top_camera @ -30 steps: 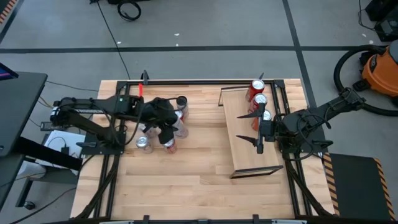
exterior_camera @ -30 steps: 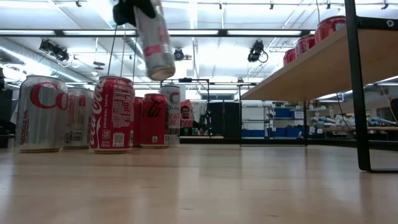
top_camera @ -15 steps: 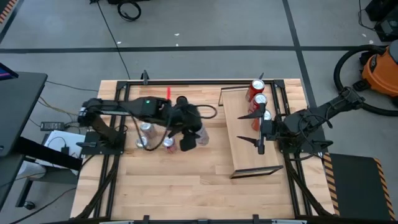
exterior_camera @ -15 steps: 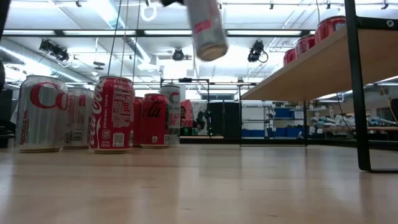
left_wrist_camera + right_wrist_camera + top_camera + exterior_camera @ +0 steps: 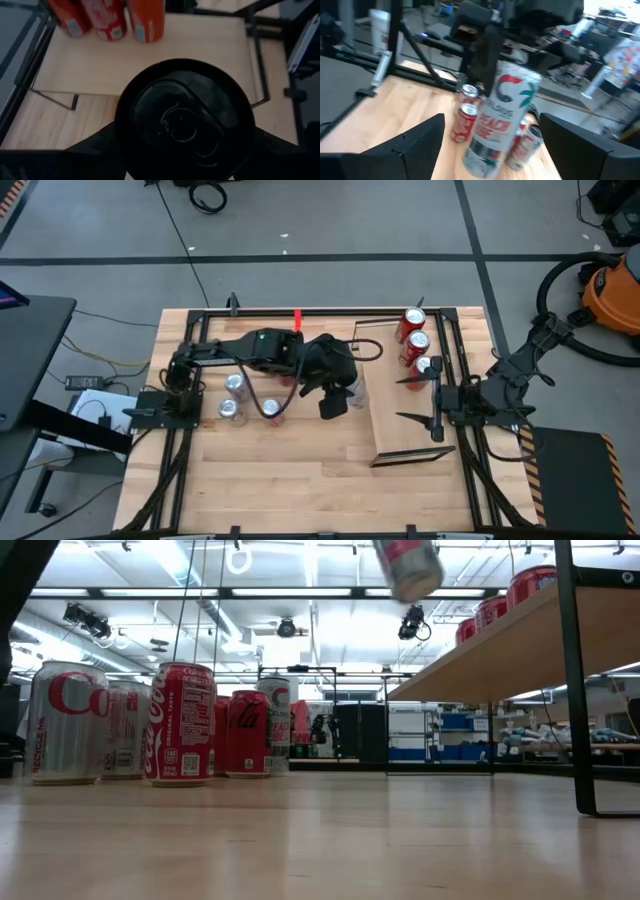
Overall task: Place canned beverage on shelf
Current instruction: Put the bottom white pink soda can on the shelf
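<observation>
My left gripper (image 5: 335, 392) is shut on a tall silver can (image 5: 497, 120), held high over the tabletop just left of the shelf (image 5: 398, 415). The shelf is a light-wood board raised on a dark frame. Three red cans (image 5: 416, 340) stand on their bases at its far end. The low view shows only the can's lower end (image 5: 408, 568), near the picture's top. My right gripper (image 5: 422, 402) is open and empty over the shelf's right side, pointing at the held can. My left gripper pinches the silver can's wall just below its top rim (image 5: 125, 145) between its two fingers (image 5: 95, 150), one on either side. The fingers come from above, pointing down along the can. The can hangs below them, slightly tilted, clear of the table and the shelf.
Several red and silver cans (image 5: 236, 396) stand on the table's left part, in a row in the low view (image 5: 180, 722). Black metal rails (image 5: 300, 308) frame the tabletop. The shelf's near half is bare wood (image 5: 410, 435).
My left gripper has carried the silver can from above the cans at the left toward the table's right edge and upward, to the shelf's left side. The can stays tilted below the fingers. My right gripper has shifted a little toward the right and near edges.
</observation>
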{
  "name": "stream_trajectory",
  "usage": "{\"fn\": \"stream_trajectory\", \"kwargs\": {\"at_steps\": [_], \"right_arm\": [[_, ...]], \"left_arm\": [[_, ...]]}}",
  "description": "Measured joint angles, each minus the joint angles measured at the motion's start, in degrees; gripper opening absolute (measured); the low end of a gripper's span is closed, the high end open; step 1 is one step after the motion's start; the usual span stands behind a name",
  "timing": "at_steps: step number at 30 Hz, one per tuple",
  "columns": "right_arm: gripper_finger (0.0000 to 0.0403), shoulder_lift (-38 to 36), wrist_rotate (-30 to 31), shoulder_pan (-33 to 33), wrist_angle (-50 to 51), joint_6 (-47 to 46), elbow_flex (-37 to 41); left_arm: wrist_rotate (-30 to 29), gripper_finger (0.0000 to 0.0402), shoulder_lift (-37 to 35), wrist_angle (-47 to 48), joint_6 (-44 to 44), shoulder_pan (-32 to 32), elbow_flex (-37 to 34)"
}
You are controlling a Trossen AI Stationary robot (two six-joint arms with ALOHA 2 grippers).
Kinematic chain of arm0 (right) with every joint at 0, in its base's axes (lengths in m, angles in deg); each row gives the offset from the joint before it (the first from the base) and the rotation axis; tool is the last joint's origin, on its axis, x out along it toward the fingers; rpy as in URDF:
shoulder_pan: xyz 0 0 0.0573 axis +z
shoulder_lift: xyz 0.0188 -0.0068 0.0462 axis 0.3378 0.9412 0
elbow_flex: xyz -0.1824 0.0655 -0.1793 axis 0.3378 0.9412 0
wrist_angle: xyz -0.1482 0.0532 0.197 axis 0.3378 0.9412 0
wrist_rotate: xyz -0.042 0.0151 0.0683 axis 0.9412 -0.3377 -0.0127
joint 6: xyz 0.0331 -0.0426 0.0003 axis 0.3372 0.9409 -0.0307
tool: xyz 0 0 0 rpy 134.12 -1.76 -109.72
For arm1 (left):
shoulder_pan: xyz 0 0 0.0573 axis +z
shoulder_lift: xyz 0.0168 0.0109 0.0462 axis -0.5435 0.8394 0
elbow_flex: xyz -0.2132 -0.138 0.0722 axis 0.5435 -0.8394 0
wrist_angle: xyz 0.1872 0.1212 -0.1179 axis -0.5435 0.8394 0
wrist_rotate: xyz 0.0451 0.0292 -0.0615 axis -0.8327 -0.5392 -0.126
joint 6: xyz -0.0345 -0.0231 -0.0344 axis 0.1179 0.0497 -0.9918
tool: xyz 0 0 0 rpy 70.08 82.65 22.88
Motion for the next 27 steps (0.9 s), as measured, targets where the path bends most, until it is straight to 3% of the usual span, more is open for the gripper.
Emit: {"fn": "stream_trajectory", "kwargs": {"at_steps": [4,19,27], "right_arm": [[0.0335,-0.03,3.67,0.88,1.82,-0.12,0.15],[0.0335,-2.49,7.19,3.58,3.73,-1.02,0.16],[0.0335,-3.29,3.88,4.11,10.8,-12.94,0.17]], "left_arm": [[0.0,0.0258,0.49,-0.28,-0.22,0.04,-0.2],[-0.5,0.0259,4.13,-11.5,4.94,-0.09,-0.26],[2.49,0.0259,7.24,-16.21,6.23,0.58,-0.31]]}}
